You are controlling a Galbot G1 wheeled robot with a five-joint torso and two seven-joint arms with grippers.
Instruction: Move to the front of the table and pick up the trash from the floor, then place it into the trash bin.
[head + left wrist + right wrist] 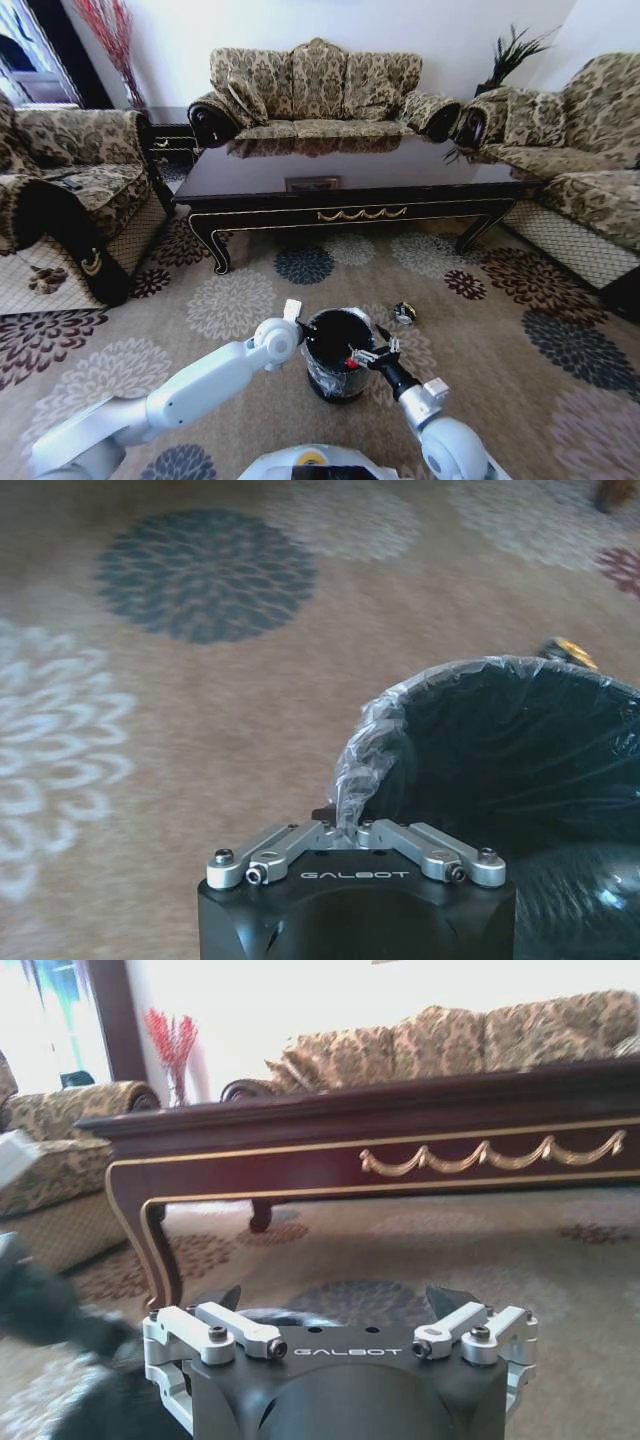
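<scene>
Bin [335,352] interior reads dark; left gripper [347,825] pinches its liner [365,750], right gripper [372,352] spread wide over its rim.

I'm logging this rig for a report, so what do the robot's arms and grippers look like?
Both arms are smooth white tubes with rounded joints. The right arm ends in a black wrist. The left gripper and right gripper each have a black housing with white GALBOT lettering, silver metal linkage bars fixed by dark screws, and dark fingertips.
</scene>
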